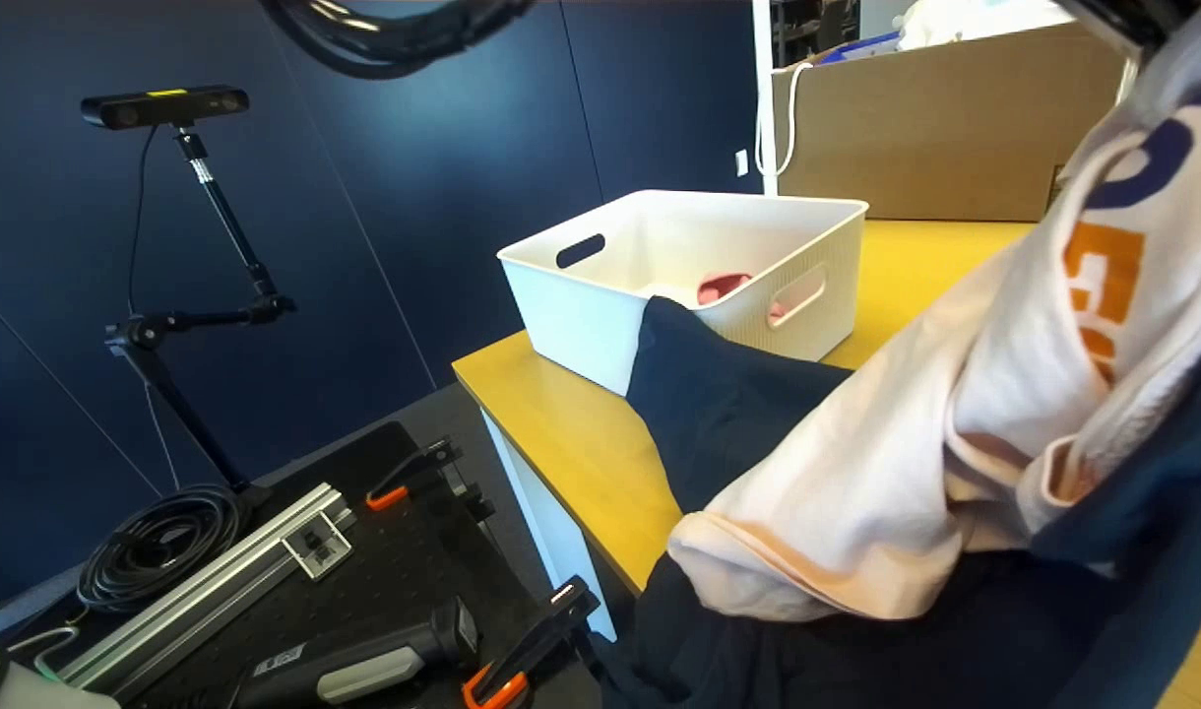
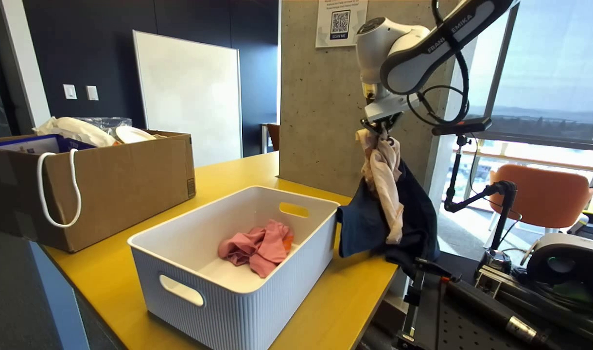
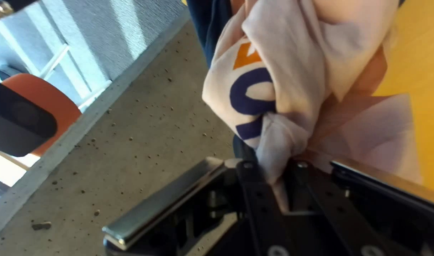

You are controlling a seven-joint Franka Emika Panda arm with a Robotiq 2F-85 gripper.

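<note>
My gripper (image 2: 381, 127) is shut on a bunched pale cloth (image 3: 291, 71) with orange and purple print; a twisted fold runs between its fingers in the wrist view. The cloth (image 2: 389, 180) hangs down over the table's edge together with a dark blue cloth (image 2: 415, 209); whether they are one garment I cannot tell. An exterior view shows the dark cloth (image 1: 738, 394) overlapping the near corner of a white basket (image 1: 581, 315); contact is unclear. Inside the basket (image 2: 296, 287) lies a crumpled pink cloth (image 2: 260, 248).
The basket stands on a yellow table (image 2: 355, 284). A full cardboard box (image 2: 121, 194) sits at the table's far side, and a concrete pillar (image 2: 321, 107) rises behind the arm. Alongside is a black cart (image 2: 462, 311) with a camera (image 1: 167, 106) on a jointed stand.
</note>
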